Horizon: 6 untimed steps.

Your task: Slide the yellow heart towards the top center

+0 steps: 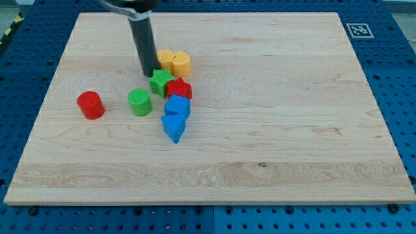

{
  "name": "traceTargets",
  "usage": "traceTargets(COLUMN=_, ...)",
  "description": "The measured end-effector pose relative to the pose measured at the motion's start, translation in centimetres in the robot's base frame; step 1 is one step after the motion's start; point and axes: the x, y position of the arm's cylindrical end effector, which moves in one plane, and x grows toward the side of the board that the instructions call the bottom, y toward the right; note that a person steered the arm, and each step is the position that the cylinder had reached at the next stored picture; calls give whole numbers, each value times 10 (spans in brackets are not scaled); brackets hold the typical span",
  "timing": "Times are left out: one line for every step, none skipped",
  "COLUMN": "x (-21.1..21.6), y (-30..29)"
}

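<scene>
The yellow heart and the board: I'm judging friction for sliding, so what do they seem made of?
The yellow heart looks like matte moulded plastic or painted wood: uniform colour, no shine. The board looks like pale unvarnished wood: visible grain and plank seams.

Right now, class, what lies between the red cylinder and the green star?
The green cylinder lies between the red cylinder and green star in the camera view.

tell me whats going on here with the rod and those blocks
A robot arm is pushing blocks around a wooden board with a dark rod. My tip sits just to the view's left of the yellow hexagon, touching or nearly so, with the green star right below it. The heart is still left of the top center.
</scene>
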Motion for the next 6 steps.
traceTargets(x=0, y=22)
traceTargets(x=-3, y=55)
traceTargets(x=-4, y=98)
traceTargets(x=-9, y=118)
traceTargets(x=-16, y=98)
traceTargets(x=-24, y=56)
